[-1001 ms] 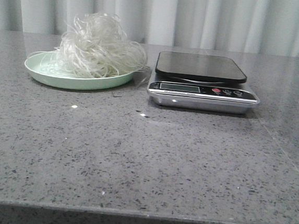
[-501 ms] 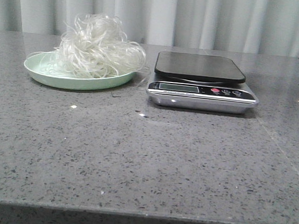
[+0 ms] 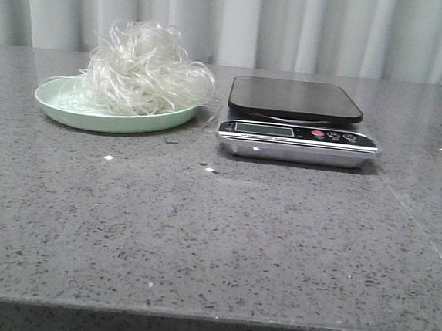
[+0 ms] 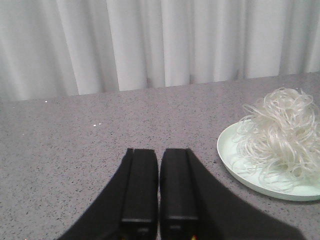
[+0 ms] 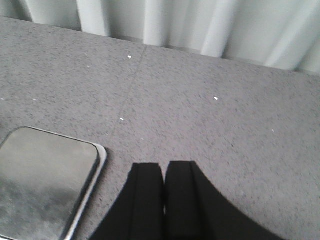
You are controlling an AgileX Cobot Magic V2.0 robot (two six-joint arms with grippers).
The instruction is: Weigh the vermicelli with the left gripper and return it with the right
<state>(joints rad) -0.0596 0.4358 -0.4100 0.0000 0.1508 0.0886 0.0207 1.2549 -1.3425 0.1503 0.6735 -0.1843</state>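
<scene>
The vermicelli [image 3: 144,70] is a fluffy whitish tangle of thin strands lying on a pale green plate [image 3: 63,111] at the back left of the table. It also shows in the left wrist view [image 4: 280,132], on the plate [image 4: 235,167]. The kitchen scale [image 3: 298,120] stands to the right of the plate; its dark platform is bare. My left gripper [image 4: 159,152] is shut and empty, over bare table well aside of the plate. My right gripper [image 5: 165,167] is shut and empty, beside a corner of the scale [image 5: 45,175]. Neither gripper shows in the front view.
The grey speckled table [image 3: 215,235] runs to a front edge near the camera. A pale curtain [image 3: 295,25] hangs behind it. A seam in the tabletop [image 3: 417,221] runs along the right side.
Earlier the left gripper's dark fingers showed at the top of the front view above the vermicelli; they have left that view. The vermicelli, plate and scale have barely shifted.
</scene>
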